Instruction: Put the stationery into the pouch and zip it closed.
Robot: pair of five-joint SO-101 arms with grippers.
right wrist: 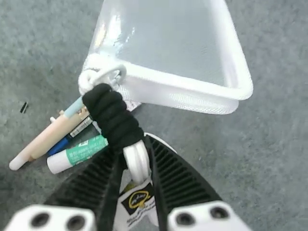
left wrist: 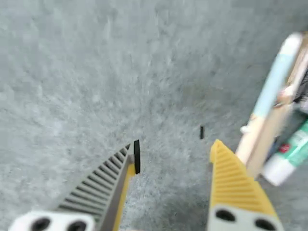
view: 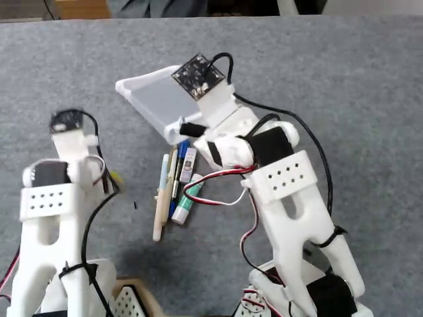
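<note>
- Step in hand: loading has not begun. The stationery [view: 175, 185] lies in a loose bundle on the table [view: 344, 79], all of it outside the pouch [right wrist: 163, 43].
- Right gripper [right wrist: 132, 144]: clamped on the white loop [right wrist: 134, 161] at the pouch's corner, with a black cord [right wrist: 111, 115] wound just above the jaws. It holds the pouch by this end, and the body extends away from it across the table.
- Pouch mouth: the white rim faces up and looks parted, but the zip is not plain enough to confirm that it is open.
- Left gripper [left wrist: 174, 144]: jaws spread wide, nothing between them, over bare table.
- Position of the stationery relative to the left gripper: beside it, near but apart. The closest items are a beige pen [left wrist: 262, 139] and, next to that, a glue stick [left wrist: 288, 154].
- Position relative to the pouch: in the high view the bundle's upper ends lie just beside the held corner, under the right gripper.
- Next move, as judged: the left gripper must shift sideways over the bundle, turn its jaws across one item, and close on that item alone. The pieces lie side by side and touch, so a clean single pick is the main difficulty.
- The right gripper should keep the mouth steady and clear for insertion.
- A small black fleck [left wrist: 201, 132] lies on the table near the left gripper.
</note>
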